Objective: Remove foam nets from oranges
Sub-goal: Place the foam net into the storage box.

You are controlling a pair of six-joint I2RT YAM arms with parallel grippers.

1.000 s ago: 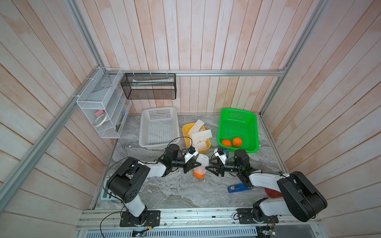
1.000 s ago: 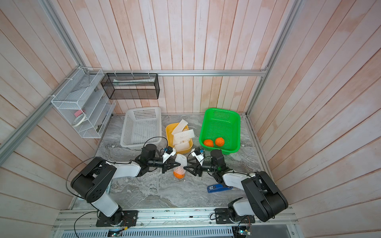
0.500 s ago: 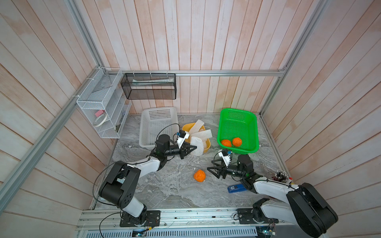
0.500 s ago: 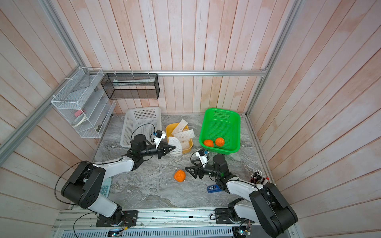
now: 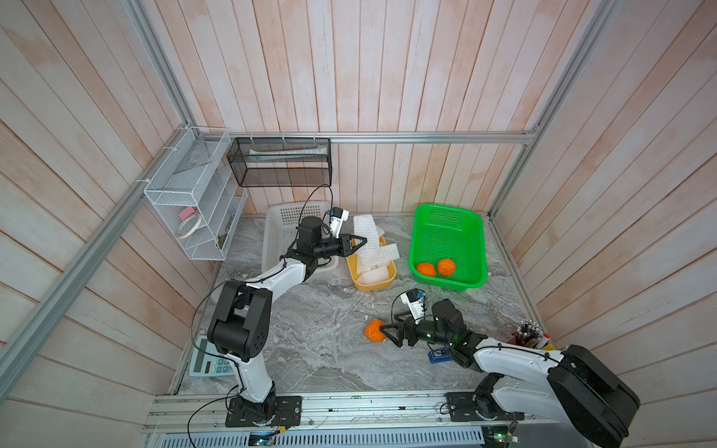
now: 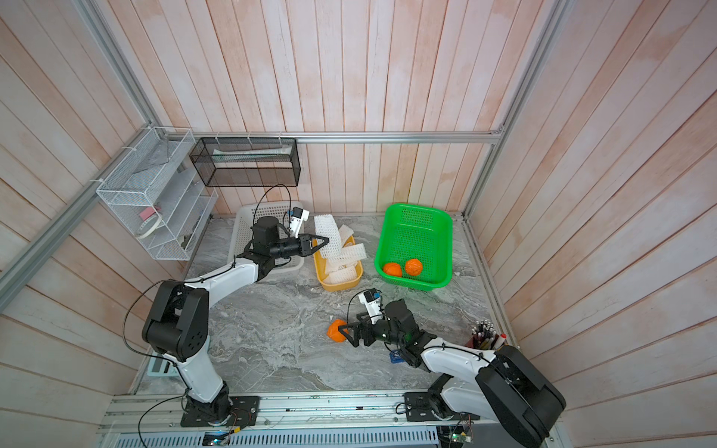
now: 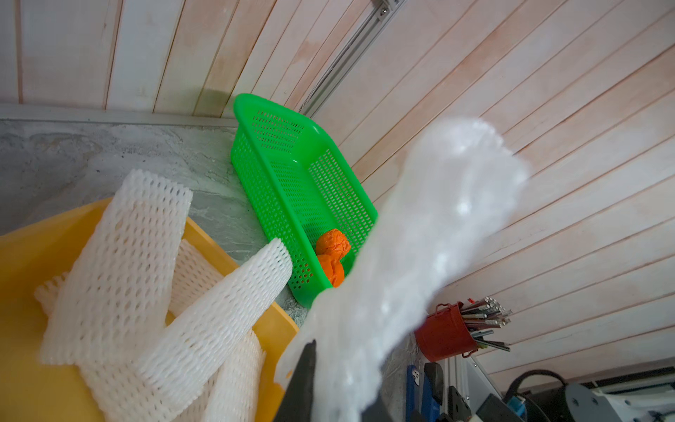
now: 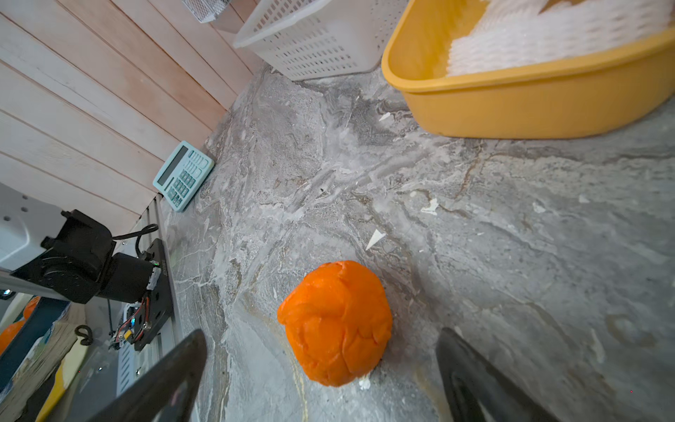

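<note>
A robot test cell in a lab is indicated. A marble-patterned worktop (image 5: 310, 349) is enclosed by pale plank walls (image 5: 349, 77) framed with aluminium profiles (image 5: 388, 137). A left arm (image 5: 240, 322) and a right arm (image 5: 516, 357) are bolted to a metal rail (image 5: 349, 407) at 6 o'clock. Wire racks (image 5: 186, 217) are hung at 10 o'clock.
</note>
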